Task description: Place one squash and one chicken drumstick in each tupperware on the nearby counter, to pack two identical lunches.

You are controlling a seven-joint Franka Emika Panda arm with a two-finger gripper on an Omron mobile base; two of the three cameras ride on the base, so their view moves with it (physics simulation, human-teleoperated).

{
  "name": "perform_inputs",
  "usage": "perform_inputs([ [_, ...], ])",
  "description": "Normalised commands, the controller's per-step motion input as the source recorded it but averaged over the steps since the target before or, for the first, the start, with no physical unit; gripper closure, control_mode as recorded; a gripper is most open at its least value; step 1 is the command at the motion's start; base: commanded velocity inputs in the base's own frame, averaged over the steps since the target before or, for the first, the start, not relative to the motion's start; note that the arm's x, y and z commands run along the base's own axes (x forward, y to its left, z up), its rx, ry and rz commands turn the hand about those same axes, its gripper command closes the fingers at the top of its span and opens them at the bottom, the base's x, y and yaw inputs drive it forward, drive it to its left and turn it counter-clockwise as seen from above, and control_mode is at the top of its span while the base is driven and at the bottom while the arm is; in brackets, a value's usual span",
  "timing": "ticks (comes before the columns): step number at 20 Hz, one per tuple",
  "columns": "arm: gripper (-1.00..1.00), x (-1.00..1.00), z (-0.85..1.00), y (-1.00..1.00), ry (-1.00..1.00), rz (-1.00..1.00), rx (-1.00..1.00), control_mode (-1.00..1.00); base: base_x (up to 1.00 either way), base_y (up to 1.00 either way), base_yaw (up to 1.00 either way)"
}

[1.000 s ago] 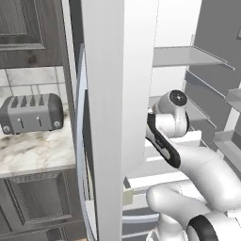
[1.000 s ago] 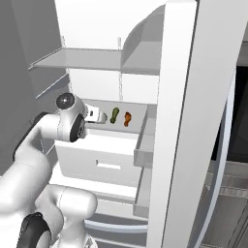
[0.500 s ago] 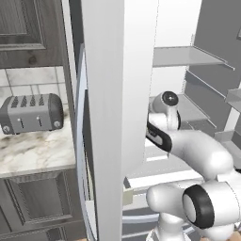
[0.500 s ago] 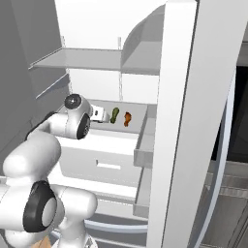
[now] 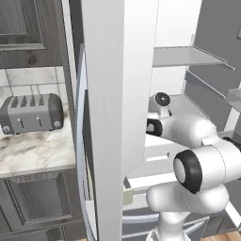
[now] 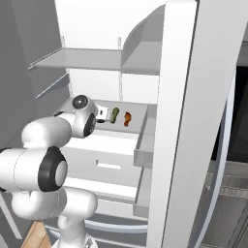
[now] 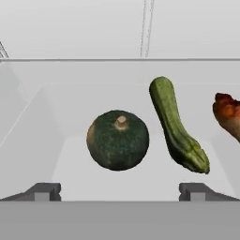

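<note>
In the hand view a round dark green squash (image 7: 118, 139) sits on the white fridge shelf, straight ahead of my open gripper (image 7: 119, 193). Nothing is between the fingertips (image 7: 43, 191). A slim elongated squash (image 7: 176, 125) lies to its right. A glossy orange-brown chicken drumstick (image 7: 228, 115) shows at the right edge. From the right base view my gripper (image 6: 103, 117) is inside the fridge, just left of the elongated squash (image 6: 115, 115) and the drumstick (image 6: 127, 118). The marble counter (image 5: 33, 151) is left of the fridge. The tupperware is out of view.
A grey slotted toaster (image 5: 30, 113) stands on the counter. The open fridge door (image 5: 117, 117) rises between the counter and my arm. A glass shelf (image 6: 82, 59) hangs above the food, and white drawers (image 6: 109, 160) lie below it. The other door's bins (image 6: 145, 145) jut out on the right.
My arm has folded and reached deeper into the fridge, bringing the hand closer to the food on the shelf. The jaws have stayed open.
</note>
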Motion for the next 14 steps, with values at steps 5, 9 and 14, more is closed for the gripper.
perform_inputs([
  [5,-1.0,0.44,-0.25,0.0,0.0,0.0,0.0,-1.0,0.0,0.0,0.0],
  [9,-1.0,0.48,-0.25,0.0,0.0,0.0,0.0,-1.0,0.0,0.0,0.0],
  [14,-1.0,0.35,-0.27,0.0,0.0,-0.01,0.0,-1.0,0.0,0.0,0.0],
])
